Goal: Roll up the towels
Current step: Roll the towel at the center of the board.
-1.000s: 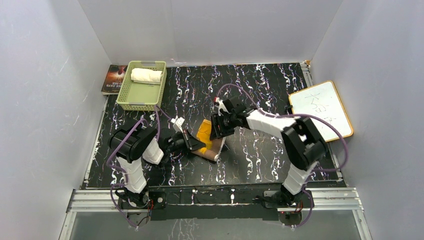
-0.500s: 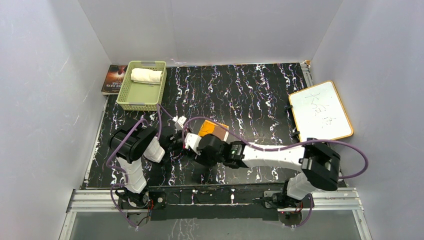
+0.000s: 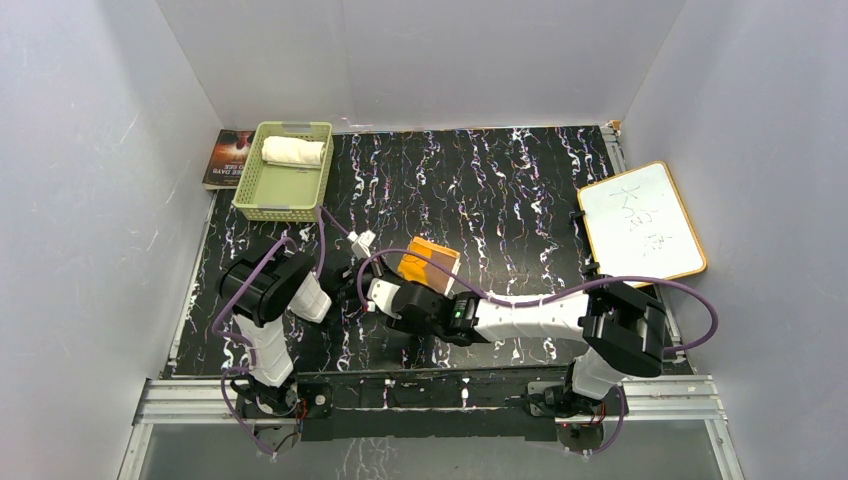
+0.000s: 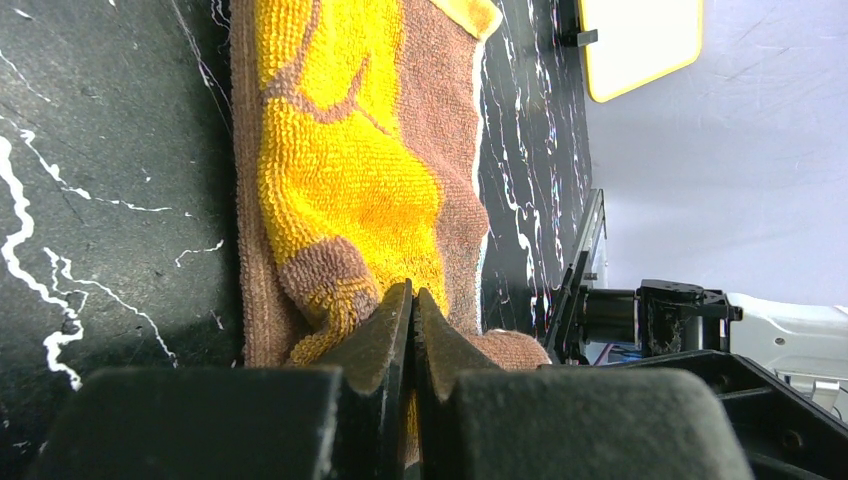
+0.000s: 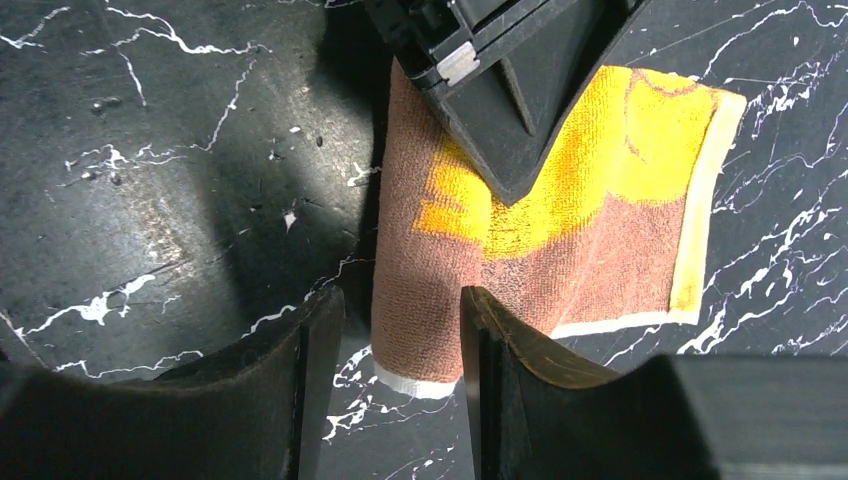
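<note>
The brown towel with yellow-orange pattern (image 3: 430, 262) lies mid-table, its near end partly rolled. My left gripper (image 4: 412, 300) is shut on the towel's (image 4: 350, 170) bunched near edge. My right gripper (image 5: 400, 330) is open, its fingers on either side of the right end of the towel's rolled near edge. The left gripper (image 5: 510, 90) also shows from above in the right wrist view. In the top view both grippers meet at the towel's near side, the left gripper (image 3: 362, 280) and the right gripper (image 3: 388, 296). The cream-white towel (image 3: 293, 151) lies rolled in the green basket (image 3: 250, 192).
A book (image 3: 228, 155) lies to the left of the basket at the back left. A white board with a wooden frame (image 3: 640, 222) lies at the right edge of the black marbled mat. The right arm stretches low across the near part of the table.
The right arm swung from the towel's far side round to its near side and now reaches left, fingers straddling the rolled end. The left gripper stayed on the towel.
</note>
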`<move>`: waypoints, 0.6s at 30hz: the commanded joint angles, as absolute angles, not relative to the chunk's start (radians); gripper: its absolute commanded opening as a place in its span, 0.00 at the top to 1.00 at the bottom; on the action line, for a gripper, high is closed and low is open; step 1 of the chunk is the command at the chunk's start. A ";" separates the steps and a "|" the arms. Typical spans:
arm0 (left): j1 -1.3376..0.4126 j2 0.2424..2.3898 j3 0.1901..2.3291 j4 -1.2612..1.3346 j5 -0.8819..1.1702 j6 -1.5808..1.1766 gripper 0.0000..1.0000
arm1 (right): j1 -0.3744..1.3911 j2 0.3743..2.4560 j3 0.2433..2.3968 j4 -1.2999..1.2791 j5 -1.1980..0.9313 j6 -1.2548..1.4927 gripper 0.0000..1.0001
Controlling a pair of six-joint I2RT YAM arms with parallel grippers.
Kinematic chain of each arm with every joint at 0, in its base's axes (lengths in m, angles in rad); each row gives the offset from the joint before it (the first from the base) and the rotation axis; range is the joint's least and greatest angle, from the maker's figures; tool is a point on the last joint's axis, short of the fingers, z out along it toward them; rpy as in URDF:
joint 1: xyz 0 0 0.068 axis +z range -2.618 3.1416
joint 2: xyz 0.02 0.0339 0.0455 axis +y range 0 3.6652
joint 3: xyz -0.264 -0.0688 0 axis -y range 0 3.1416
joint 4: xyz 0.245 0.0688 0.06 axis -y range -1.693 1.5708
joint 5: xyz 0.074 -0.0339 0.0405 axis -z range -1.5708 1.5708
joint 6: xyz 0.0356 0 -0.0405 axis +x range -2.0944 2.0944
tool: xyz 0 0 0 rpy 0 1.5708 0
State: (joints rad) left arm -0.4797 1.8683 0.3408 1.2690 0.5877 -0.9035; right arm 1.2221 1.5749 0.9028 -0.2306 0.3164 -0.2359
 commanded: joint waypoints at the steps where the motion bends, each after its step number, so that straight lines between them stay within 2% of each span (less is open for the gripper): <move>1: -0.489 1.903 0.336 1.118 0.530 -0.825 1.00 | 1.223 1.587 0.901 -0.164 0.372 -0.256 0.56; 14: -0.488 1.908 0.337 1.123 0.542 -0.824 1.00 | 1.212 1.662 0.905 -0.158 0.371 -0.225 0.64; 18: -0.489 1.906 0.335 1.132 0.545 -0.827 1.00 | 1.157 1.669 0.909 -0.157 0.317 -0.166 0.74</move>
